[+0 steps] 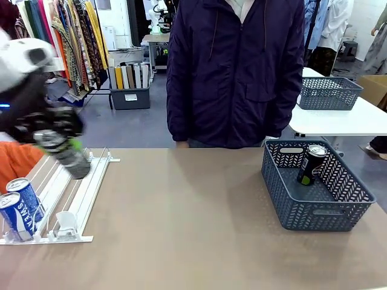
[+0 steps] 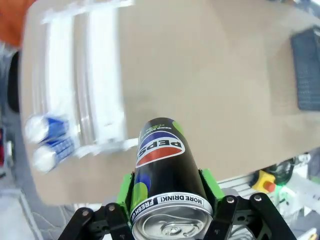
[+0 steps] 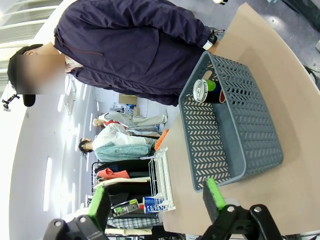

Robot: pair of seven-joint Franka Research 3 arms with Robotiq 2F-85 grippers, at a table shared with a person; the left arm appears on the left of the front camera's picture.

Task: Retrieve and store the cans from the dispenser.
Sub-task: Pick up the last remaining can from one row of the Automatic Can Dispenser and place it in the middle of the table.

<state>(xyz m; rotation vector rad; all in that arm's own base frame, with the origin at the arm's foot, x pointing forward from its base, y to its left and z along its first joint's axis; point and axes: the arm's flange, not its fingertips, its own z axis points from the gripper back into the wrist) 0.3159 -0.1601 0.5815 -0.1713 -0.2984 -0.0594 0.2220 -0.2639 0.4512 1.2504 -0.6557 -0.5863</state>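
Above tabletop [image 1: 193,211], left fingers [image 2: 210,184] grip Pepsi can [image 2: 162,160], probably the front view's blur; right fingers [image 3: 212,193] gape empty.

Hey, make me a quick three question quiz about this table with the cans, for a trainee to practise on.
1. True or false: the left gripper is empty.
2. How many cans are in the grey basket? A none, B one, C three.
3. Fill in: the two blue cans sit in the white ____.
Key: 1 false, it is shut on the Pepsi can. 2 B, one black can. 3 dispenser.
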